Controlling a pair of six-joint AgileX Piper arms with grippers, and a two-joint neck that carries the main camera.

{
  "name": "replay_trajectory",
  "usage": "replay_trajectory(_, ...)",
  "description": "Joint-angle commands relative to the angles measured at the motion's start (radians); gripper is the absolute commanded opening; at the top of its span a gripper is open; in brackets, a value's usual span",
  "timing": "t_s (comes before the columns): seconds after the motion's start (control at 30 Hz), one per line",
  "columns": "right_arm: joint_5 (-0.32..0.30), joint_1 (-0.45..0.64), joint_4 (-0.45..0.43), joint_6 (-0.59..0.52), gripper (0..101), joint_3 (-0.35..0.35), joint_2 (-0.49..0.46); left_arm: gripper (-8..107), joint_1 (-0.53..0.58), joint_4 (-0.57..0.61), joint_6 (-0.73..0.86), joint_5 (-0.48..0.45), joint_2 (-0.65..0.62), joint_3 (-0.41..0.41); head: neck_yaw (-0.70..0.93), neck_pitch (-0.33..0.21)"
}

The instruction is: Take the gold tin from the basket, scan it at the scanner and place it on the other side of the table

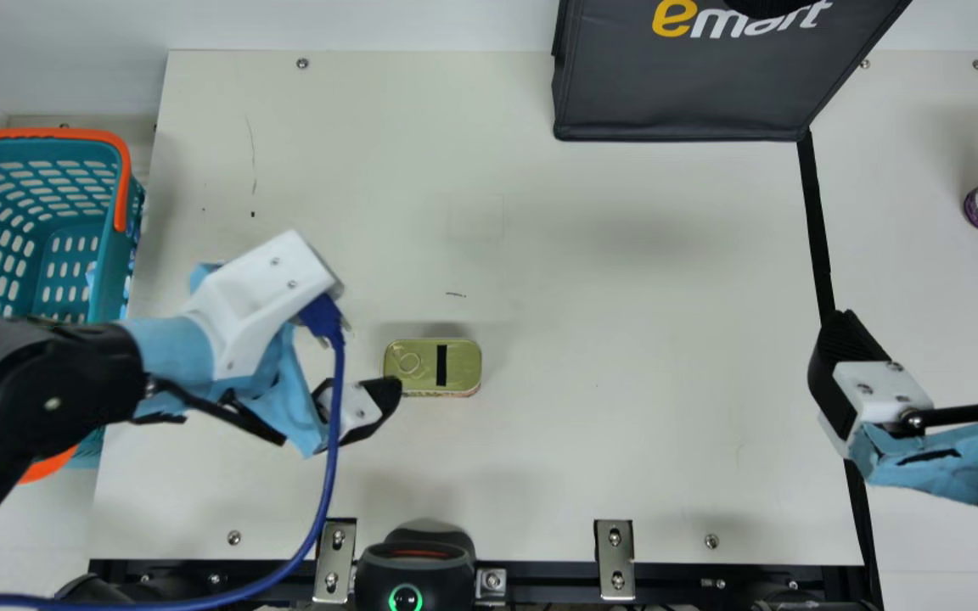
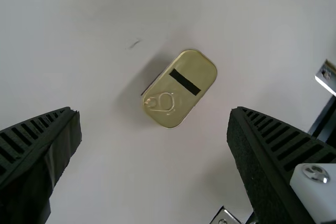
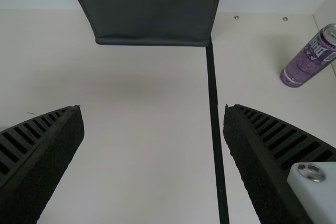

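One gold tin [image 1: 431,367] flat on the bench [image 1: 667,424], left of middle and closer to the near edge than the far, ring-pull [image 2: 160,102] up, long sides roughly along that edge; left gripper [image 2: 154,116] above, jaws spread, nothing pinched; right gripper [image 1: 922,324] by the bench's right edge, jaws likewise apart and free; expect stiff metal, probably light, though denser if full, and smooth enough to slip or swivel; take hold across the narrow width, mid-length, low on the side walls; spare the ring-pull.
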State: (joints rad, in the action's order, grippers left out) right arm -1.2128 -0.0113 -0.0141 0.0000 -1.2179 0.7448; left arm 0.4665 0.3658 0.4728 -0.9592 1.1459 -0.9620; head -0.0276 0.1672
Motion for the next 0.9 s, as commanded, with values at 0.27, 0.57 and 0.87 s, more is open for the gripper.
replay_trajectory(0.27, 0.000, 0.000, 0.000, 0.000, 95, 0.000, 0.000, 90, -0.094, -0.149, -0.297, 0.004, -0.172, -0.004, 0.000, -0.029)
replay_trajectory(0.57, 0.000, 0.000, 0.000, 0.000, 95, 0.000, 0.000, 90, -0.159, -0.311, -0.426, -0.030, -0.278, -0.031, 0.000, -0.029)
replay_trajectory(0.87, 0.000, 0.000, 0.000, 0.000, 95, 0.000, 0.000, 90, -0.167, -0.328, -0.439, -0.033, -0.285, -0.030, 0.000, -0.029)
